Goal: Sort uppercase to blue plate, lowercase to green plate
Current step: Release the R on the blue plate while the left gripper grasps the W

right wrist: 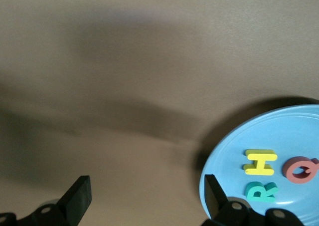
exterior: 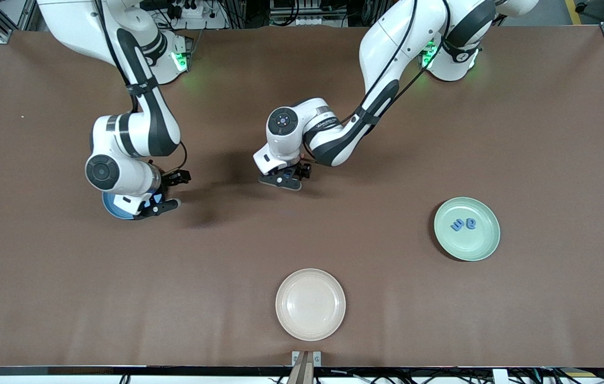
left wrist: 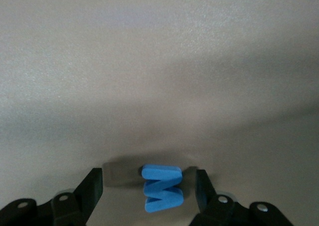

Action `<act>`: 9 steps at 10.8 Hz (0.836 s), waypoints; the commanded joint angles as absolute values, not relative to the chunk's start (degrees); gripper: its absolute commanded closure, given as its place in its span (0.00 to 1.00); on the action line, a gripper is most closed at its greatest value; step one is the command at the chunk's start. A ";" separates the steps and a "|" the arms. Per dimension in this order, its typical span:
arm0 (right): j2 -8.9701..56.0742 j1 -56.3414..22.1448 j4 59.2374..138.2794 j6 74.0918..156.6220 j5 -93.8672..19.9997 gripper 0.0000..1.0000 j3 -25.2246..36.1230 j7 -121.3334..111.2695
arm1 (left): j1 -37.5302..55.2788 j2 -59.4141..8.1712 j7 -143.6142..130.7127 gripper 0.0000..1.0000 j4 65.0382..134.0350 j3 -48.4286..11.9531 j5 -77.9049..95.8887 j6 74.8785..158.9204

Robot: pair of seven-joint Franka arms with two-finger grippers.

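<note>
A blue lowercase zigzag letter (left wrist: 162, 187) lies on the brown table between the fingers of my left gripper (left wrist: 149, 188), which is open with a gap on each side of the letter. That gripper (exterior: 282, 179) is low over the middle of the table. Two blue lowercase letters (exterior: 464, 224) lie in the green plate (exterior: 481, 245) toward the left arm's end. The blue plate (right wrist: 279, 146) holds uppercase yellow H (right wrist: 260, 162), teal R (right wrist: 261, 191) and red Q (right wrist: 299, 169). My right gripper (right wrist: 144, 193) is open and empty beside that blue plate (exterior: 114, 209).
A cream-white plate (exterior: 310, 304) with nothing in it sits near the table edge closest to the front camera, midway along it. The right arm's wrist covers most of the blue plate in the front view.
</note>
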State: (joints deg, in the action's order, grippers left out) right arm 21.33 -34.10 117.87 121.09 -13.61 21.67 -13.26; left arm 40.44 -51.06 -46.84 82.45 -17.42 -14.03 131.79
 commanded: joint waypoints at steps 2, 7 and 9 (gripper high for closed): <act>20.48 -33.31 117.95 119.88 -13.27 0.00 21.36 -12.65 | 41.57 -51.42 -50.26 0.24 81.04 -16.70 -14.50 131.40; 20.30 -33.40 117.95 119.62 -13.45 0.00 21.36 -12.65 | 41.57 -51.50 -52.47 0.33 81.65 -16.70 -14.33 131.31; 20.04 -33.49 117.95 119.79 -13.45 0.00 20.49 -12.48 | 41.66 -51.59 -54.49 0.43 81.56 -16.70 -12.23 131.31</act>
